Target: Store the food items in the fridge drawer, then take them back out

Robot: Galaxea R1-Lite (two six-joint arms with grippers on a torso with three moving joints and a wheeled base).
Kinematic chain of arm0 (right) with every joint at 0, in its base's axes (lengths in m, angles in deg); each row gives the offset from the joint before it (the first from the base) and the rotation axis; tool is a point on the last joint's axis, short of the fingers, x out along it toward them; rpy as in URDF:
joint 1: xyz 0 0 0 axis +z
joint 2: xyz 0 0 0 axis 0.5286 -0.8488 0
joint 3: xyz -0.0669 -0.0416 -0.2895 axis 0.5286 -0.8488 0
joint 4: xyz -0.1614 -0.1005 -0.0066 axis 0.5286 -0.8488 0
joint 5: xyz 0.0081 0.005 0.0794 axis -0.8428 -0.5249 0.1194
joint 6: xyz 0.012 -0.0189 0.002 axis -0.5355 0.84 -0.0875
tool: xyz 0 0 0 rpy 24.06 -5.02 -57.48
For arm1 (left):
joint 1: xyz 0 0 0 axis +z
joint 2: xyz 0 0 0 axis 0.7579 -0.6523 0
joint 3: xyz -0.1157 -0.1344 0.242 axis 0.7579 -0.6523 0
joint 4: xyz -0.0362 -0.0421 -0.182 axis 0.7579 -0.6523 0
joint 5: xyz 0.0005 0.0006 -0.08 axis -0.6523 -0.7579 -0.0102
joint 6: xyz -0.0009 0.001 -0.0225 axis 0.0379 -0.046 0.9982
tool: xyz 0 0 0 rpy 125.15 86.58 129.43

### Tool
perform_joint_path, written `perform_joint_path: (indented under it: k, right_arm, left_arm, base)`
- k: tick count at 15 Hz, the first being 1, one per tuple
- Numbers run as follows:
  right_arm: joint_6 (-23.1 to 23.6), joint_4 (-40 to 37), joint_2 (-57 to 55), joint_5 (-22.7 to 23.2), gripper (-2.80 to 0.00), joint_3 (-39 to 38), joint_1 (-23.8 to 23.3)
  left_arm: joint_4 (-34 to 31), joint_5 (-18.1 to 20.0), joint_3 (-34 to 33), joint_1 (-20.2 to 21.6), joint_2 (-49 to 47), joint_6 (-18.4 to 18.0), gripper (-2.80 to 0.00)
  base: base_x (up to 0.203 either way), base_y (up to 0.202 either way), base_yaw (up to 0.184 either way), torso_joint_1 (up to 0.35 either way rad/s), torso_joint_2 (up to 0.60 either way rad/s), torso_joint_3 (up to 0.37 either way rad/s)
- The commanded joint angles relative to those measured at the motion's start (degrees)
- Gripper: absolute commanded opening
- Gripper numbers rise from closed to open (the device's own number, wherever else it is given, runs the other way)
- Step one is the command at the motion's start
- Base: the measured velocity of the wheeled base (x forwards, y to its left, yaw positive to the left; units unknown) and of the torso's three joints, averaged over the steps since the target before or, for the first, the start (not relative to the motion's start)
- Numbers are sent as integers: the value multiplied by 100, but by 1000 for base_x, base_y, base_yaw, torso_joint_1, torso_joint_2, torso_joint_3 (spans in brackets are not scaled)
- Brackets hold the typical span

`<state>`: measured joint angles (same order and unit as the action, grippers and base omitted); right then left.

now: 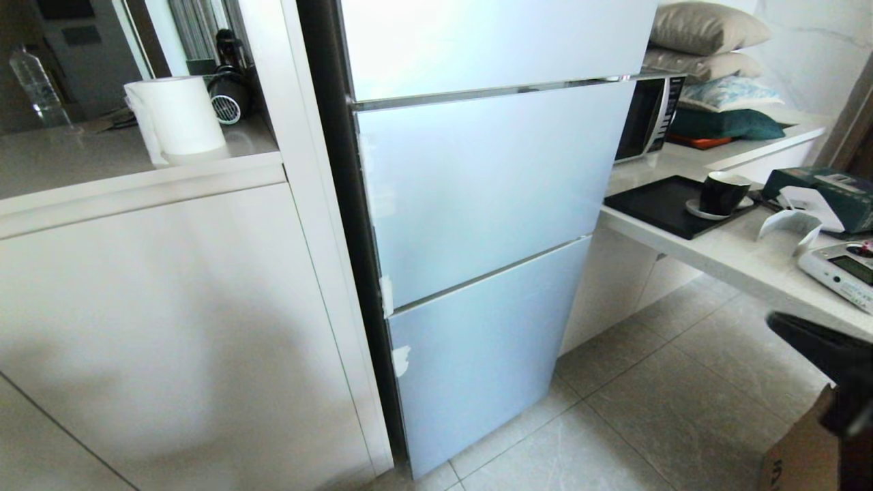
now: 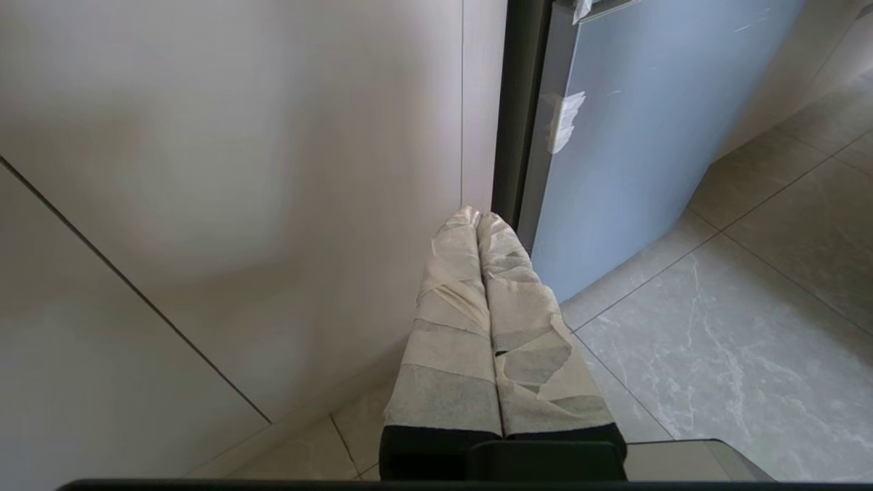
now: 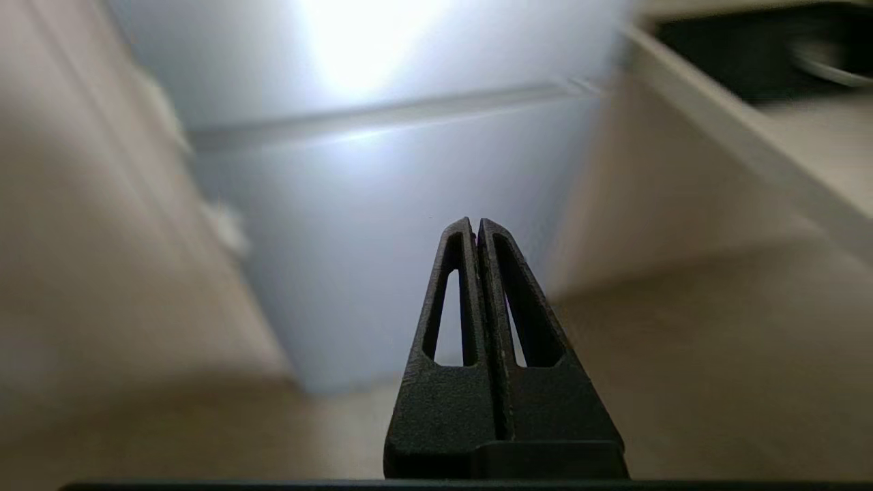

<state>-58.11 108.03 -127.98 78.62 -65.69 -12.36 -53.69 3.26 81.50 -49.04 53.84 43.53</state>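
Note:
The fridge (image 1: pixel 477 204) stands with all its pale blue door panels closed, so the fridge drawer is hidden and the food items are out of view. My right gripper (image 3: pixel 475 224) is shut and empty, pointing at the lower fridge panel (image 3: pixel 382 259); in the head view only a dark part of the right arm (image 1: pixel 829 358) shows at the right edge. My left gripper (image 2: pixel 477 217), its fingers wrapped in pale tape, is shut and empty. It hangs low by the seam between the white cabinet (image 2: pixel 239 204) and the fridge's bottom panel (image 2: pixel 634 136).
A white cabinet (image 1: pixel 170 307) with a white paper roll on top flanks the fridge's left. To the right, a counter (image 1: pixel 736 259) carries a microwave (image 1: pixel 648 116), black tray (image 1: pixel 655 204), black cup (image 1: pixel 723 193) and a scale (image 1: pixel 842 273). A cardboard box (image 1: pixel 805 450) sits on the tiled floor (image 1: pixel 648 409).

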Motion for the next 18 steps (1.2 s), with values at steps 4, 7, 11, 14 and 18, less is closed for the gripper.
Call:
perform_joint_path:
  k: [4, 7, 11, 14, 18]
  right_arm:
    - [606, -2163, 4048, 437, -280, -1561, -1521]
    - [671, -3203, 5269, 785, -280, -1670, -1842]
    - [538, -3582, 5320, 852, -280, -1710, -1964]
    - [521, -3590, 5320, 852, -280, -1710, -1964]
    - [521, -3582, 5320, 852, -280, -1701, -1972]
  left_arm:
    - [-7, 2, 0, 2, -7, -1, -280]
    - [-7, -7, 0, 2, -7, 30, -280]
    - [-7, -7, 0, 2, -7, 26, -280]
    - [-7, -7, 0, 2, -7, 26, -280]
    - [-8, 11, 8, 2, -7, -45, -280]
  base:
    - [0, 0, 0, 0, 0, 0]
    - [0, 0, 0, 0, 0, 0]
    - [0, 0, 0, 0, 0, 0]
    - [0, 0, 0, 0, 0, 0]
    - [0, 0, 0, 0, 0, 0]
